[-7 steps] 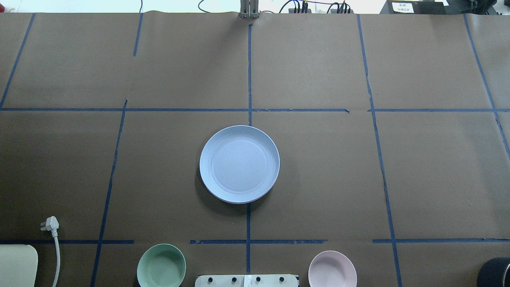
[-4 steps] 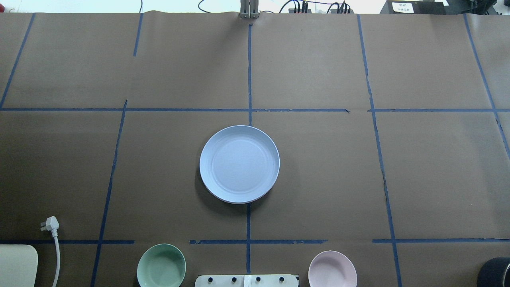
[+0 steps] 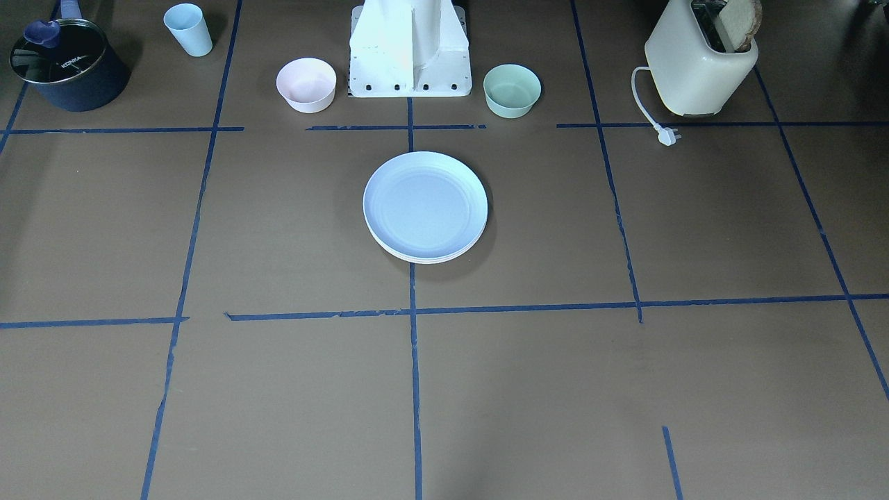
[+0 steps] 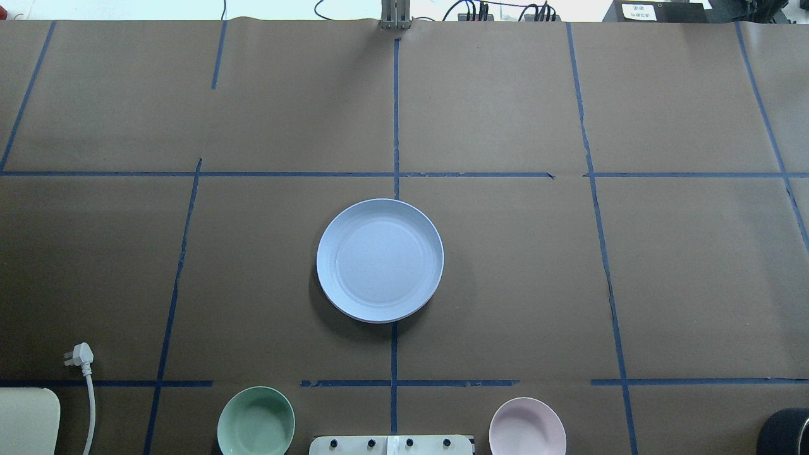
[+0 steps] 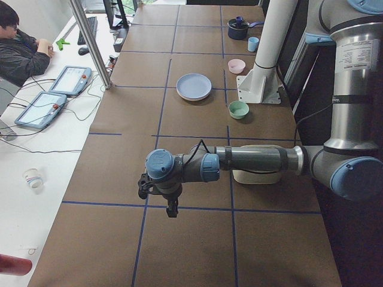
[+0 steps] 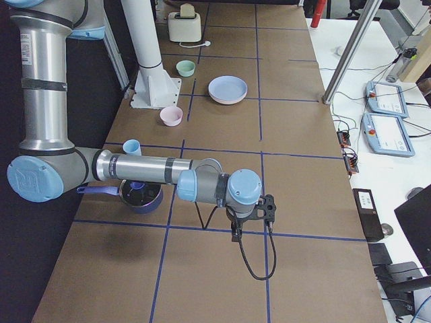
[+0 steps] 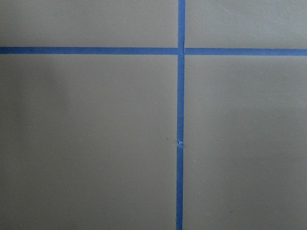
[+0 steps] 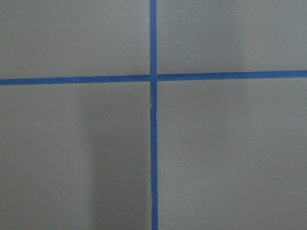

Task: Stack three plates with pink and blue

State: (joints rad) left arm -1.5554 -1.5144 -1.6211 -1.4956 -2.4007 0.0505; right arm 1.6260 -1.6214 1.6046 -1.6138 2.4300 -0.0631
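Observation:
The light blue plate (image 4: 379,259) lies in the middle of the table, on top of a stack; it also shows in the front-facing view (image 3: 425,205). Pale rims of plates under it (image 3: 427,259) peek out at its near edge. I cannot tell the pink plate and the cream one apart there. My left gripper (image 5: 171,209) hangs over the table's left end, far from the stack. My right gripper (image 6: 235,232) hangs over the right end. Both show only in the side views, so I cannot tell whether they are open or shut. The wrist views show only brown paper and blue tape.
A mint-green bowl (image 4: 256,421) and a small pink bowl (image 4: 527,426) flank the robot base (image 4: 392,445). A toaster (image 3: 698,62) with its plug (image 4: 79,355), a light blue cup (image 3: 188,29) and a dark pot (image 3: 66,62) stand along the robot's side.

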